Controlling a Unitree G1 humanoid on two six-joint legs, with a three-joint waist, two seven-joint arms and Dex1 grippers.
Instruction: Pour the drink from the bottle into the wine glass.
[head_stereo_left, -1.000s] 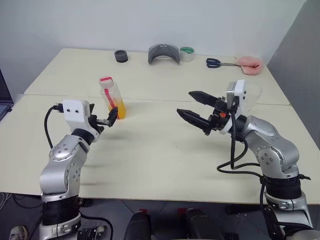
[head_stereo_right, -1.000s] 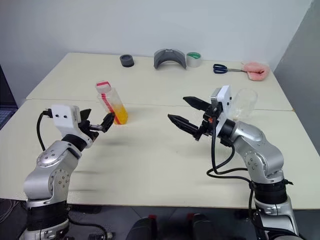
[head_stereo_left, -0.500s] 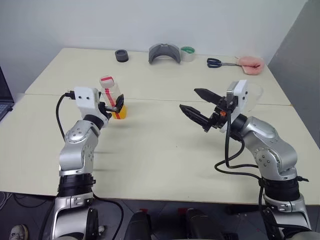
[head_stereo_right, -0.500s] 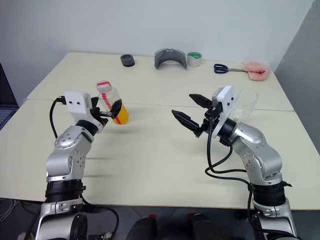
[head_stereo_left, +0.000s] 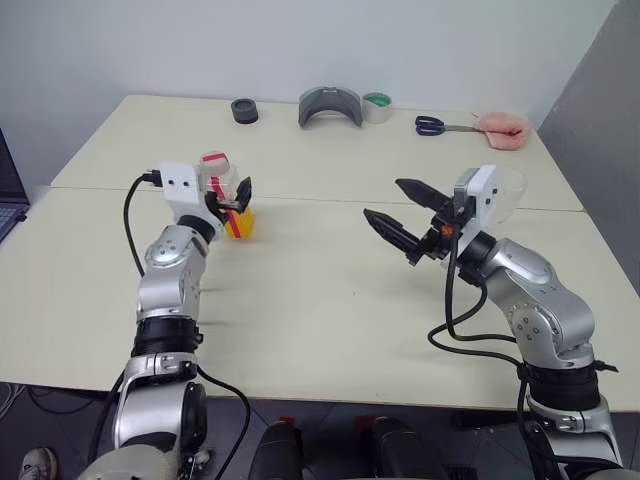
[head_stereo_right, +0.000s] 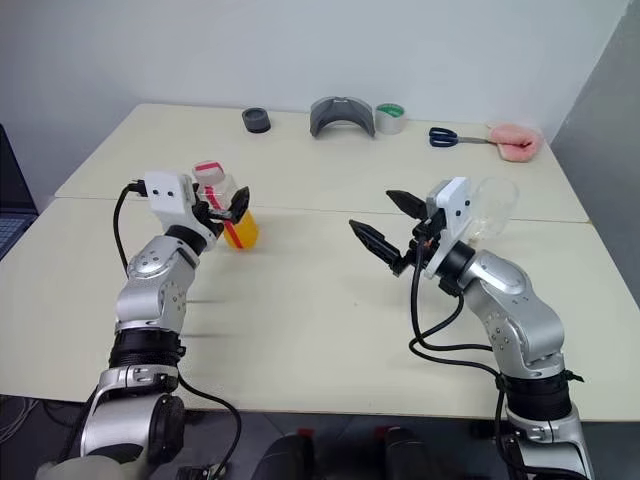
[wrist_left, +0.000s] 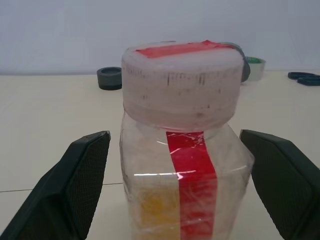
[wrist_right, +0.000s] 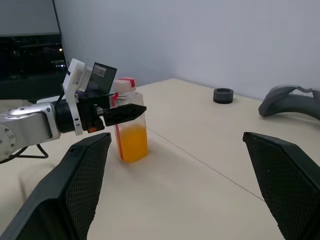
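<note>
The pale tabletop (head_stereo_left: 330, 330) fills most of the head views, a seam running across it at mid-height. The left arm rises from the lower left of the frame, forearm reaching up and away, and its left tool (head_stereo_left: 232, 199) sits at the bottle (head_stereo_left: 226, 196) in the left-centre of the picture; the two black fingers are spread wide, one on each side of the bottle just below the cap (wrist_left: 181, 85), with a gap showing between each finger and the plastic in the left wrist view, so nothing is gripped. The right arm bends up from the lower right, its elbow low and its forearm angled toward the middle, and the right tool (head_stereo_left: 400, 212) hovers above the tabletop right of centre, fingers wide apart and empty, pointing toward the left of the picture. The bottle stands upright on the tabletop, long axis vertical, cap up, red stripe facing the left wrist camera. The orange drink (wrist_right: 133, 143) fills roughly its lower half. The wine glass (head_stereo_right: 492, 205) shows partly behind the right wrist, in the right-centre of the frame; how it rests is unclear. Along the far edge, at the top, lie a grey curved object (head_stereo_left: 329, 105), a tape roll (head_stereo_left: 375, 106), a dark ring (head_stereo_left: 243, 110), scissors (head_stereo_left: 440, 125) and a pink cloth (head_stereo_left: 501, 129).
</note>
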